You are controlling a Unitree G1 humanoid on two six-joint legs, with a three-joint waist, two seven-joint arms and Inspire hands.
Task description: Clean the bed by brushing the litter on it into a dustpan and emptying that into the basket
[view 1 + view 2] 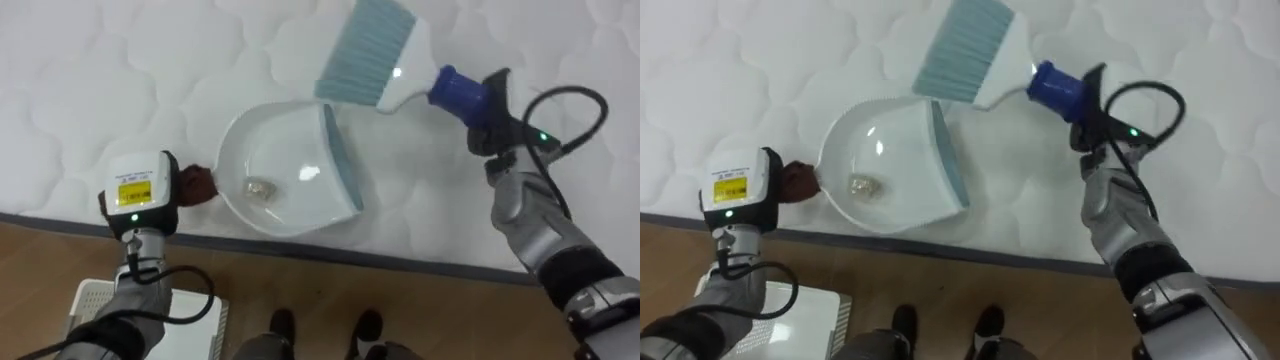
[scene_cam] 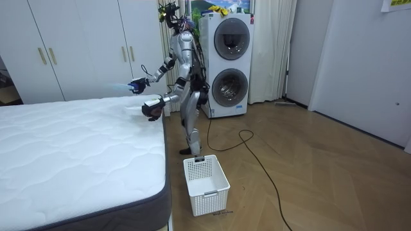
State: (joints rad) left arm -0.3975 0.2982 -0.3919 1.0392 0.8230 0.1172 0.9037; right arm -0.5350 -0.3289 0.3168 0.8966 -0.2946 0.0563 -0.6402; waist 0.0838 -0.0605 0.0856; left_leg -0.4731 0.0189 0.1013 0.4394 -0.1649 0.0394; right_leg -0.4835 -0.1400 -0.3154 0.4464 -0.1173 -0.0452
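A white dustpan (image 1: pixel 285 180) is held above the white quilted mattress (image 1: pixel 90 80) near its edge, with a small crumpled scrap (image 1: pixel 262 188) lying inside it. My left hand (image 1: pixel 150 195) is shut on the dustpan's dark red handle (image 1: pixel 200 185) at the pan's left. A hand brush with pale blue bristles (image 1: pixel 365 50) hovers just beyond the pan's open lip. My right hand (image 1: pixel 490 115) is shut on its blue handle (image 1: pixel 460 92). In the room view I stand at the bed's side with both arms over the mattress (image 2: pixel 77 141).
A white slatted basket (image 2: pixel 205 183) stands on the wooden floor by my feet, beside the bed's corner; it also shows at lower left (image 1: pixel 150 315). Two stacked washing machines (image 2: pixel 228 58) stand behind me. The mattress edge (image 1: pixel 400 258) runs below the pan.
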